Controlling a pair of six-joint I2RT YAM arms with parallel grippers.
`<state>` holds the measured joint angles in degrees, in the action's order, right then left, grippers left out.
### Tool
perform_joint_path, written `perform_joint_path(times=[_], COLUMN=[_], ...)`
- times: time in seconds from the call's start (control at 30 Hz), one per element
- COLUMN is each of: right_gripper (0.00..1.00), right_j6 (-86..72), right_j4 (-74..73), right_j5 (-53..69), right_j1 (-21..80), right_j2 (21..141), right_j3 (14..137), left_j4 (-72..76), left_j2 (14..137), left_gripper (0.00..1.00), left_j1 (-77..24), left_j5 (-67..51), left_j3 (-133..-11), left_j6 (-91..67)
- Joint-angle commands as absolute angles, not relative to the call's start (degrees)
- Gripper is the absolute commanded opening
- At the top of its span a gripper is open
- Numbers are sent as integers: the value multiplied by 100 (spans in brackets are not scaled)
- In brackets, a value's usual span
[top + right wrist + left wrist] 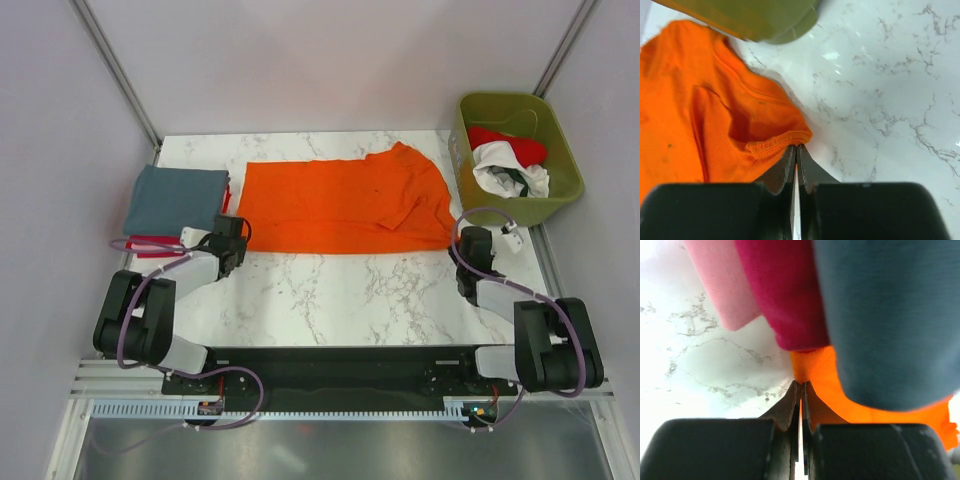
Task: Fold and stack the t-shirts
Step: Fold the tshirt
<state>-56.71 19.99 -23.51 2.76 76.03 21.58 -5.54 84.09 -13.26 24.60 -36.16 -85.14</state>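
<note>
A bright orange t-shirt (345,205) lies spread flat across the middle of the marble table. My left gripper (232,240) is at its near left corner, and in the left wrist view the jaws (801,385) are shut on orange cloth (865,405). My right gripper (470,245) is at the near right corner, shut (796,147) on the stitched hem of the orange t-shirt (700,115). A folded grey-blue t-shirt (175,198) lies on a red one (150,241) at the left. It lies close beside the left jaws (890,315).
An olive-green bin (560,135) stands at the back right with a red t-shirt (510,145) and a white one with dark print (510,175) inside. Its corner (755,17) shows above the right gripper. Pink (725,285) and red (785,290) folded edges lie under the grey-blue t-shirt.
</note>
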Motion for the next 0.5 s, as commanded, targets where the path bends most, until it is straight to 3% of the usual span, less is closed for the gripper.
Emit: perform_joint_path(times=[0.0,0.03,0.1,0.2,0.47], right_gripper=[14,23,50,53,48], right_j6=[-5397,-5388,-5318,-5309,-5475], right_j4=[1933,1934,1995,2030,2329], right_j5=[-2638,-2611,-2541,-2453,-1873], right_j1=[220,220,220,220,220], right_j2=[7269,7155,7023,6803,6758], right_j3=[2180,2119,2040,1881,1565], left_j4=[-685,-703,-712,-721,-738], left_j2=[8104,8086,8042,8033,8051], left_gripper=[2,2,2,2,2], left_j1=[-1248,-1248,-1248,-1239,-1248], left_j5=[2707,2733,2725,2681,2725], left_j3=[-3569,-3560,-3516,-3472,-3401], left_j6=[-8174,-8156,-8148,-8147,-8191])
